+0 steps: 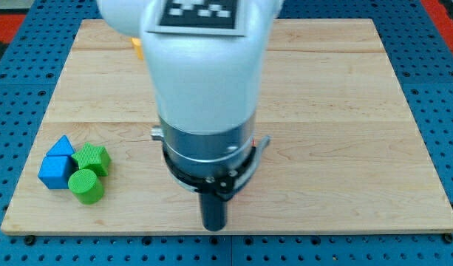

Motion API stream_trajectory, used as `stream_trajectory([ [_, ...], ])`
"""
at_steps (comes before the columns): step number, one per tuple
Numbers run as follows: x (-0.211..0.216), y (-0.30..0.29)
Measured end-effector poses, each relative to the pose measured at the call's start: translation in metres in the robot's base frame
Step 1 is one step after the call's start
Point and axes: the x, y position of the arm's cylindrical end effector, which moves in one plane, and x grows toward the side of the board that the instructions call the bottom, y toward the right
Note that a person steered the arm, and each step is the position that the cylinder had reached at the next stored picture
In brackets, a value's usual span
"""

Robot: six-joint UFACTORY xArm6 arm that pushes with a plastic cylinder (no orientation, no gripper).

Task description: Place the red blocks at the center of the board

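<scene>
No red block shows in the camera view; the arm's white and grey body (204, 81) hides the middle of the wooden board (344, 111). My tip (213, 227) is at the board's bottom edge, a little left of centre. It touches no block. The nearest blocks are a cluster at the view's lower left, well to the tip's left.
At the lower left sit a blue triangular block (62, 145), a blue cube (55, 171), a green star-like block (92, 158) and a green cylinder (86, 185), close together. A sliver of an orange-yellow block (137, 48) peeks out beside the arm at the top.
</scene>
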Motion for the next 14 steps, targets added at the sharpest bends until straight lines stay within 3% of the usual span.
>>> stream_trajectory([
  [2, -0.062, 0.006],
  [6, -0.145, 0.024],
  [7, -0.146, 0.034],
  [9, -0.109, 0.123],
  [10, -0.132, 0.137],
  [13, -0.175, 0.09],
  [14, -0.176, 0.115],
])
